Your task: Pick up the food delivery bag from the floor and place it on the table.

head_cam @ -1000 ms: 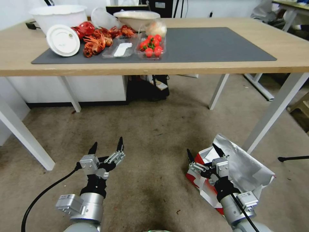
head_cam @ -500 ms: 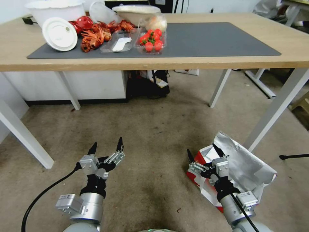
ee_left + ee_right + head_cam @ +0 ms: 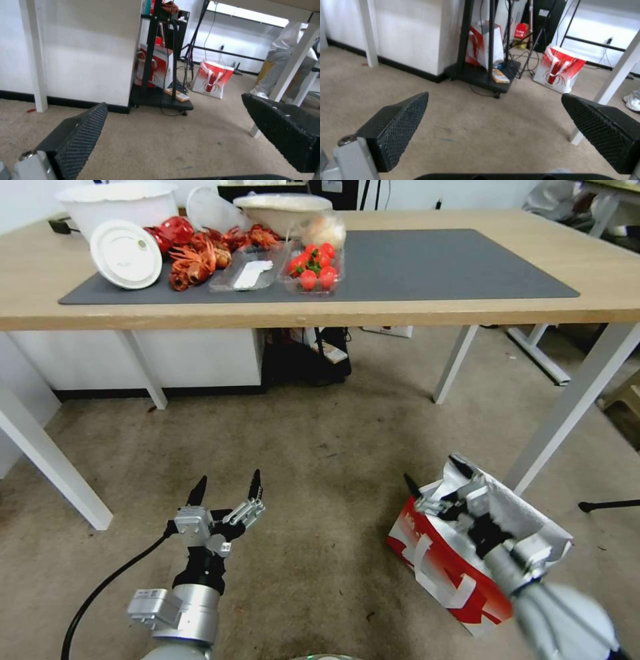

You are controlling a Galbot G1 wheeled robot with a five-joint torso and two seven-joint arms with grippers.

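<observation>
Head view: food delivery bag (image 3: pixel 445 573) stands on the floor (image 3: pixel 320 460), just in front of the table's (image 3: pixel 467 310) front-right leg, mouth up, foil lining showing, white strap handles hanging on the red side. Right gripper (image 3: pixel 437 492) sits at the bag's open top, over the rim edge nearest the table. Jaws spread wide, nothing clamped: one fingertip pokes out past the rim on the floor side, the other sits over the foil mouth. Whether either finger touches paper can't be told. Left gripper (image 3: pixel 227 488) hovers over bare carpet, well apart from the bag, jaws released and empty. Tabletop carries a dark grey mat (image 3: pixel 427 263); at its left end are a white lid (image 3: pixel 125 253), red crayfish (image 3: pixel 193 263) and a clear tray of tomatoes (image 3: pixel 312 270), with white bowls (image 3: pixel 117 203) at the back-left corner.

Left wrist view: both left fingers (image 3: pixel 80 135) wide apart, only carpet between them. Beyond, a black wheeled stand (image 3: pixel 160 97) by a white wall, with another red-and-white bag (image 3: pixel 211 80) past it.

Right wrist view: right fingers (image 3: pixel 396 132) equally wide apart, carpet in the gap, no bag material between the pads. Same black stand and far red-and-white bag ahead, plus a white table leg (image 3: pixel 613 85).
</observation>
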